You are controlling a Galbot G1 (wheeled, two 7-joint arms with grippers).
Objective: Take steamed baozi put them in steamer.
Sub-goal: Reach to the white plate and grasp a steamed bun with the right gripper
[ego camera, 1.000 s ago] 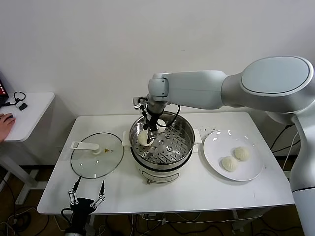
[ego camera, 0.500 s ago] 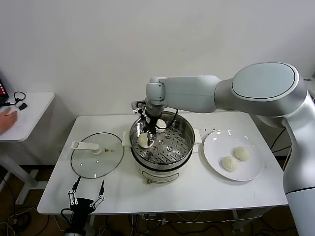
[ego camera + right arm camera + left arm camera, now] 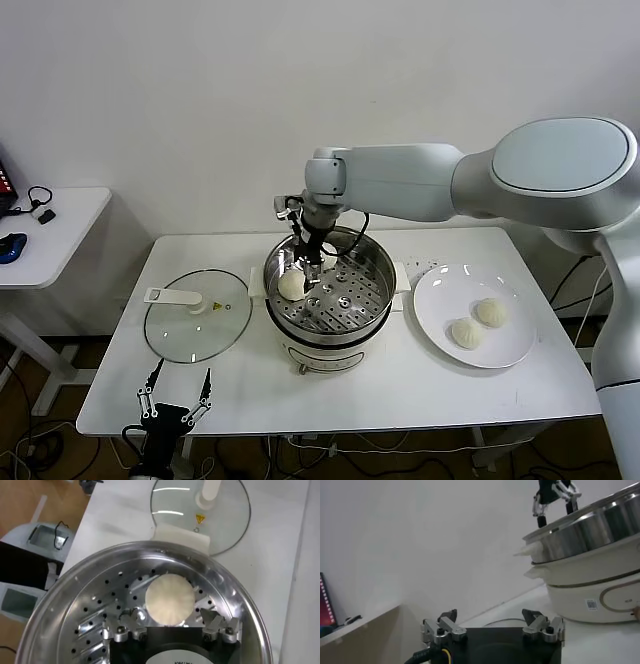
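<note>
- Left gripper [image 3: 176, 400]: parked low, at the front left edge of the table [image 3: 420, 385], below the glass lid; in the left wrist view its fingers [image 3: 445, 626] stand wide apart with nothing between them
- Glass lid [image 3: 197, 315]: lies flat on the table, left of the steamer, white handle toward the left
- Steamer [image 3: 330, 290]: stands at the table's centre, uncovered, perforated tray exposed
- Baozi in the steamer [image 3: 291, 286]: two buns rest on the tray, one at the left side, near the wall, the other toward the back
- Right gripper [image 3: 312, 262]: points down into the steamer, just above and beside the left bun; in the right wrist view its fingers [image 3: 215, 620] are spread wide on either side of the bun [image 3: 169, 599], not clamping it
- White plate [image 3: 515, 345]: sits right of the steamer, carrying two more baozi [image 3: 466, 332] [image 3: 491, 312], touching or nearly so
</note>
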